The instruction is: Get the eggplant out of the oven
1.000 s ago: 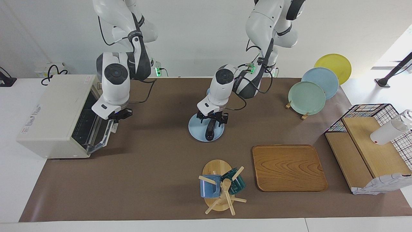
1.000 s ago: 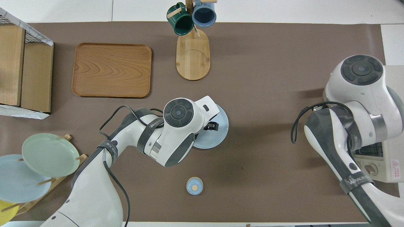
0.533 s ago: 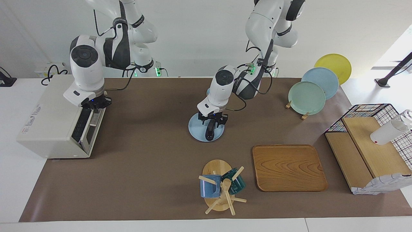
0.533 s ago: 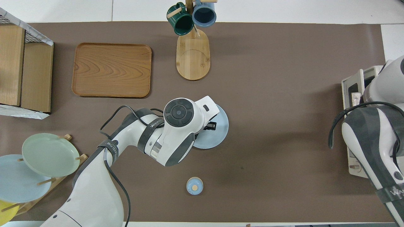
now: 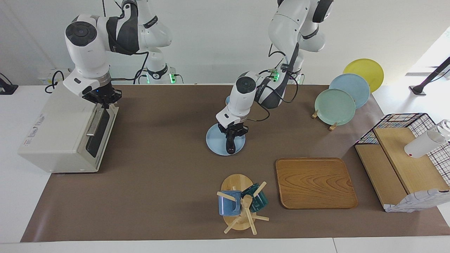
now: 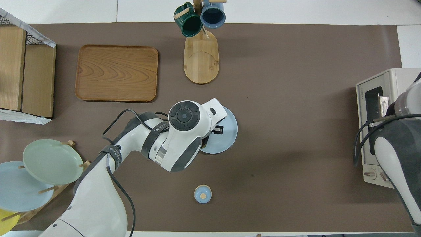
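Note:
The eggplant [image 5: 230, 144] lies on a light blue plate [image 5: 215, 142] in the middle of the table, outside the oven. My left gripper [image 5: 232, 133] is low over the plate, its fingers drawn in around the eggplant's end nearer the robots. In the overhead view the left arm hides the eggplant; only the plate [image 6: 229, 131] shows. The cream-white oven [image 5: 59, 130] stands at the right arm's end of the table with its door [image 5: 100, 131] shut. My right gripper [image 5: 104, 98] hangs just over the door's top edge.
A mug tree [image 5: 240, 203] with two mugs and a wooden tray [image 5: 314, 182] lie farther from the robots than the plate. A plate rack [image 5: 335, 105] and a wire basket [image 5: 400, 158] stand at the left arm's end. A small blue lid [image 6: 202, 194] lies nearer the robots.
The right gripper swung the open oven door up and shut, then rose above its top edge. The left gripper's fingers narrowed around the eggplant on the plate.

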`<state>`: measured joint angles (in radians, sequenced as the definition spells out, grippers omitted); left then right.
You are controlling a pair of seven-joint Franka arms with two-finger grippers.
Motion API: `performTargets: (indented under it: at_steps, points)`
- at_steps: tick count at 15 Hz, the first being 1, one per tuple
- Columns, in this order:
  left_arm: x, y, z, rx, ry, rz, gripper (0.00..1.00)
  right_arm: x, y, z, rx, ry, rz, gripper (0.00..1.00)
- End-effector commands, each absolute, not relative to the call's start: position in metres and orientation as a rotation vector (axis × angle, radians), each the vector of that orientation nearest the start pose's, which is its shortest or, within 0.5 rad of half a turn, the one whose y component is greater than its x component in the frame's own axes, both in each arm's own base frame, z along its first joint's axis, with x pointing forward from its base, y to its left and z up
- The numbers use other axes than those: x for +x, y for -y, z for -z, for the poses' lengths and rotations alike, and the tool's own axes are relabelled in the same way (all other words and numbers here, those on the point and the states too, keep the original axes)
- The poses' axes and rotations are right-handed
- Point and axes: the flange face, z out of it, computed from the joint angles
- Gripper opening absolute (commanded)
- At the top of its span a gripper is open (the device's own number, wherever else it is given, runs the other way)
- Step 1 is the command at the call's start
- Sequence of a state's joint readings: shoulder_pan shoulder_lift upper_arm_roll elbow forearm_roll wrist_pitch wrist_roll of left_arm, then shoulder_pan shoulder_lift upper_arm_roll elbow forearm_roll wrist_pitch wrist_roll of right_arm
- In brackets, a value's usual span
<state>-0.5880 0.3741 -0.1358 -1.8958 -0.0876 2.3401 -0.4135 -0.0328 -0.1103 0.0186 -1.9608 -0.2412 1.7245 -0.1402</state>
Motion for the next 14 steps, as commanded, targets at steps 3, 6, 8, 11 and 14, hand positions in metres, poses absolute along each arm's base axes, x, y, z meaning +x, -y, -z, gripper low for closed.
performTargets:
  at_steps: [3, 6, 8, 11, 14]
  points:
    - [0.55, 0.334, -0.409, -3.294, -0.171, -0.024, 0.0, 0.515, 0.028, -0.55, -3.238, 0.223, -0.227, 0.38]
    - [0.615, 0.26, -0.439, -3.338, -0.074, -0.011, 0.0, 0.516, 0.029, -0.562, -3.14, 0.144, -0.173, 1.0]
    - [0.64, 0.199, -0.435, -3.332, -0.028, 0.019, 0.0, 0.517, 0.028, -0.565, -3.134, 0.143, -0.162, 1.0]
    - [0.669, 0.132, -0.407, -3.303, 0.006, 0.012, 0.0, 0.522, 0.022, -0.566, -3.139, 0.165, -0.161, 1.0]
    - [0.713, 0.098, -0.354, -3.234, 0.03, 0.041, 0.0, 0.523, 0.01, -0.563, -3.136, 0.19, -0.211, 1.0]
